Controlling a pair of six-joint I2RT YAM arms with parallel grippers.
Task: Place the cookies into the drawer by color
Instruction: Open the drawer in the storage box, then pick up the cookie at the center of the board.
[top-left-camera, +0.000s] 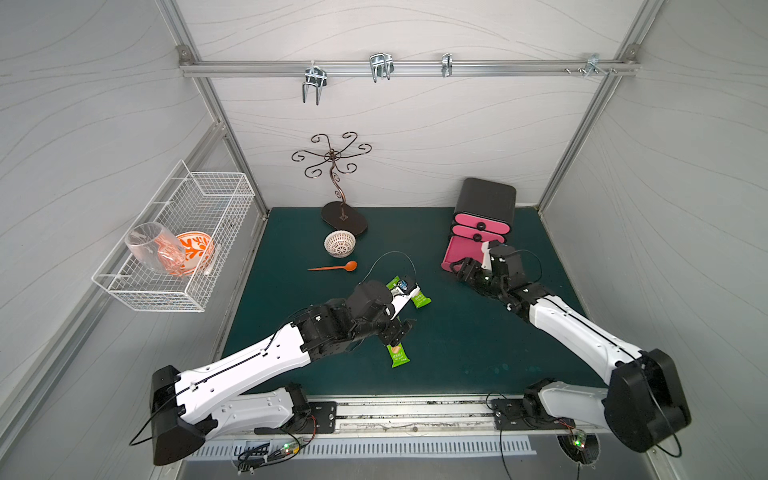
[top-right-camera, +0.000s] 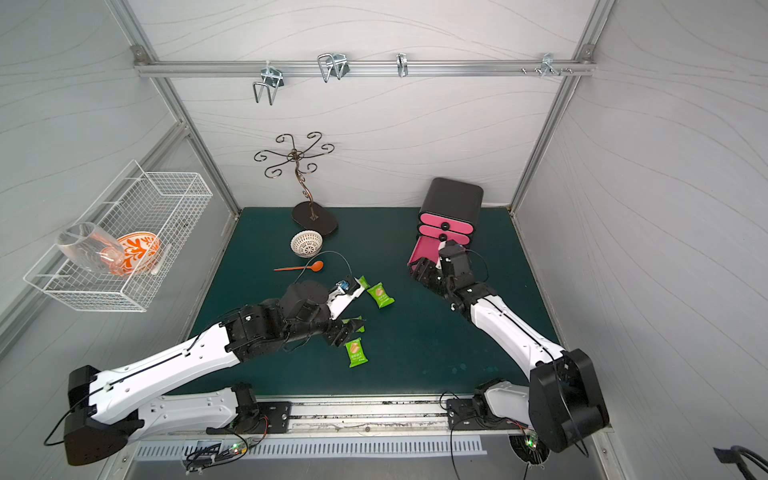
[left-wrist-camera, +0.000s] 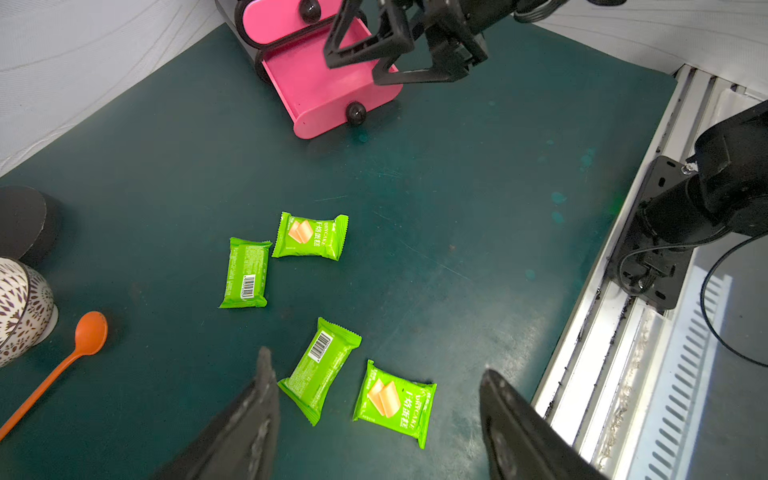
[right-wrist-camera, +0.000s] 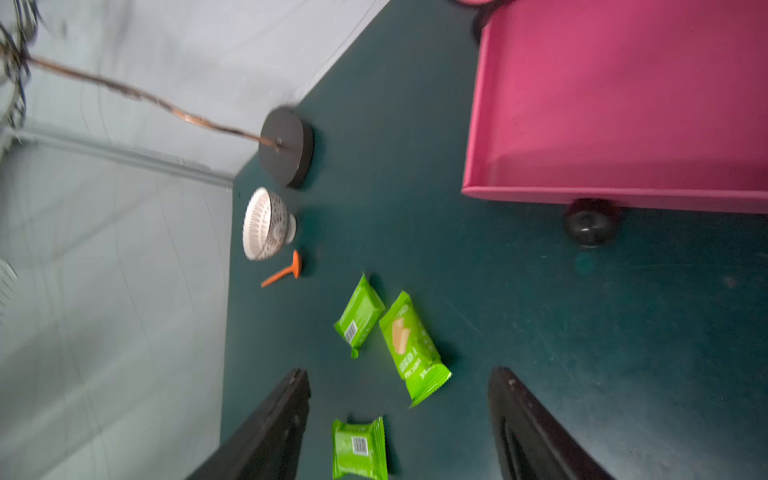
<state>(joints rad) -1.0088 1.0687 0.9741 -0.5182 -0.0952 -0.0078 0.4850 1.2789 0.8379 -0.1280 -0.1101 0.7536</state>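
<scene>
White wire basket (top-left-camera: 216, 195) on the wall holds a clear glass (top-left-camera: 151, 247) and orange bowl (top-left-camera: 198, 248). On the green surface (top-left-camera: 457, 345): a curly metal rack (top-left-camera: 344, 218), small patterned bowl (top-left-camera: 340, 243), orange spoon (top-left-camera: 337, 267).

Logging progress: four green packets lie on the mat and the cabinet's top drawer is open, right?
No: the bottom drawer is the open one, seen in the left wrist view. Four green packets do lie on the mat.
</scene>
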